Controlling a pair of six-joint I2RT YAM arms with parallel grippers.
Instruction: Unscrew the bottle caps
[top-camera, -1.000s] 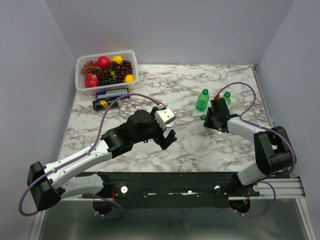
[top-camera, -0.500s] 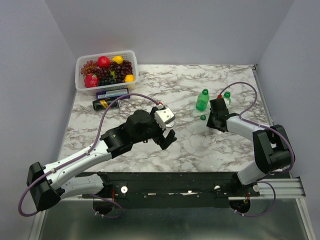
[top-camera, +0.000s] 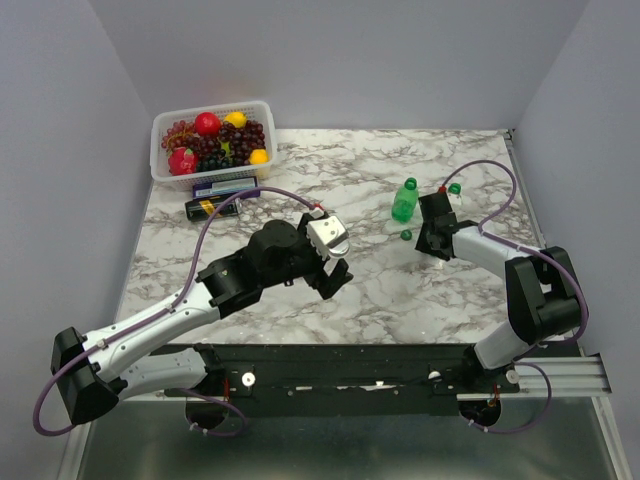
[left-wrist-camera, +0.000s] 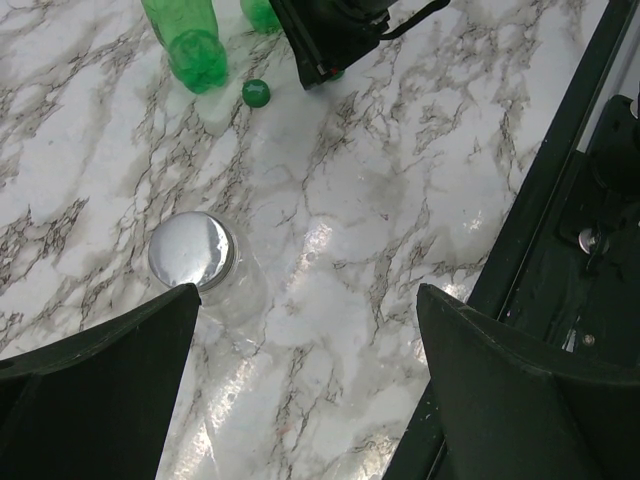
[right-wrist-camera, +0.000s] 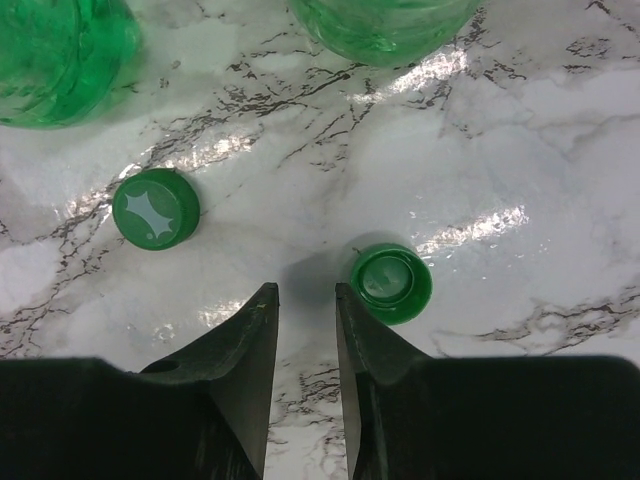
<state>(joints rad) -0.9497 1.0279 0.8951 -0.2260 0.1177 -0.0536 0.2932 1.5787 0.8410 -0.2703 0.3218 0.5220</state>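
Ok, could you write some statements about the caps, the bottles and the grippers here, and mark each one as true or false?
1. Two green caps lie loose on the table. True.
2. The silvery cap is already off the clear bottle. False: it still sits on that bottle.
3. The left gripper is wide open. True.
4. The right gripper holds a green cap. False: its fingers are close together with nothing between them.
5. The fruit basket stands at the table's near right corner. False: it is at the far left corner.
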